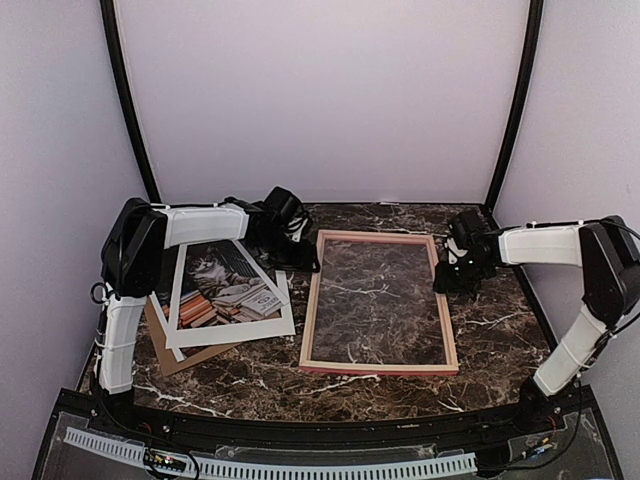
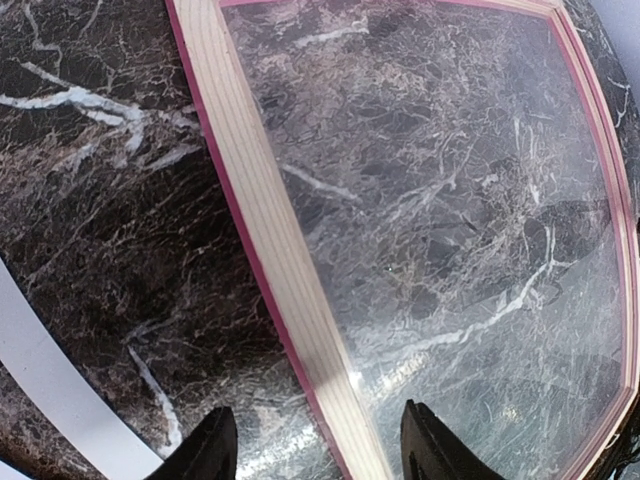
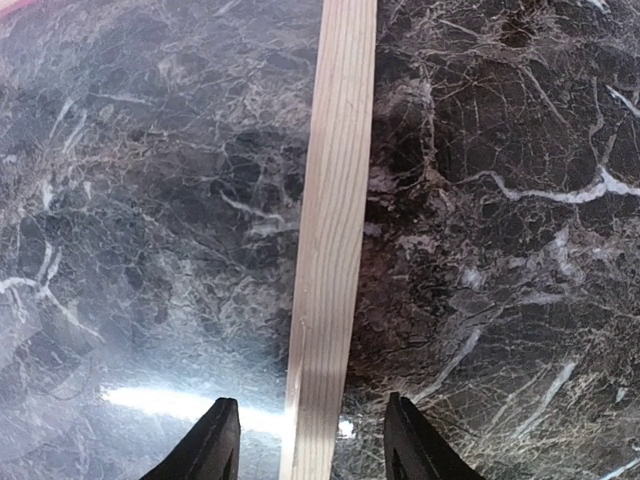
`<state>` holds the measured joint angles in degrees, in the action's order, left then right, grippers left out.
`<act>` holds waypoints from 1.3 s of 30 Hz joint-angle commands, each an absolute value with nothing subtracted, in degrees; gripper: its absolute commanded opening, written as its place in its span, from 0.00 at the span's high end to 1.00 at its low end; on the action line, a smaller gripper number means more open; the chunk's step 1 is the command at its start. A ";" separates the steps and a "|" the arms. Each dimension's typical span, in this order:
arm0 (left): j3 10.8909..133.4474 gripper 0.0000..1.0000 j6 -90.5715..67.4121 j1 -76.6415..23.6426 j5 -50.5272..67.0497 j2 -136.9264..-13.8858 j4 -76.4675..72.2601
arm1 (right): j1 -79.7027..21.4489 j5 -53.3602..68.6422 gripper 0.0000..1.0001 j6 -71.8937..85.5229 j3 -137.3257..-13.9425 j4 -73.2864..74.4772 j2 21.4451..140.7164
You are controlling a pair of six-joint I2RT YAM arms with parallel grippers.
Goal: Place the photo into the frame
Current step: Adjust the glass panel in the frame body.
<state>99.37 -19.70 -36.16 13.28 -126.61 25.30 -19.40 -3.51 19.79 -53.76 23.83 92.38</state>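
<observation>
The photo [image 1: 222, 285] lies flat on the left side of the table [image 1: 500, 330], with a white mat [image 1: 232, 331] on top of it and a brown board [image 1: 185, 356] under it. The frame [image 1: 309, 305] lies flat just beside them, in the middle. The left claw [image 2: 315, 442] is open over the frame's left bar. The right claw [image 3: 312, 432] is open over its right bar. Neither holds anything.
</observation>
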 commanded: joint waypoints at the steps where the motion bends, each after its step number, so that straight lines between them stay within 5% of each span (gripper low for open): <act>1: 98.36 0.43 -19.71 -35.86 14.09 -123.46 25.23 | -18.59 -2.61 0.52 18.26 -52.71 22.70 93.86; 9: 98.18 0.43 -19.31 -35.86 13.53 -123.29 25.14 | -18.29 -1.12 0.61 16.53 -51.59 22.57 95.16; 13: 97.86 0.43 -18.94 -35.86 13.26 -123.31 24.55 | -18.28 -1.21 0.73 15.84 -50.88 23.26 95.11; 39: 101.83 0.38 -16.54 -38.72 5.35 -128.02 25.13 | -18.28 -0.15 0.78 15.56 -48.06 24.67 91.67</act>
<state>98.37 -18.09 -38.15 7.38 -126.91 23.73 -18.68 -0.12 16.12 -48.77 22.24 92.14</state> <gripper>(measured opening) 0.616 0.223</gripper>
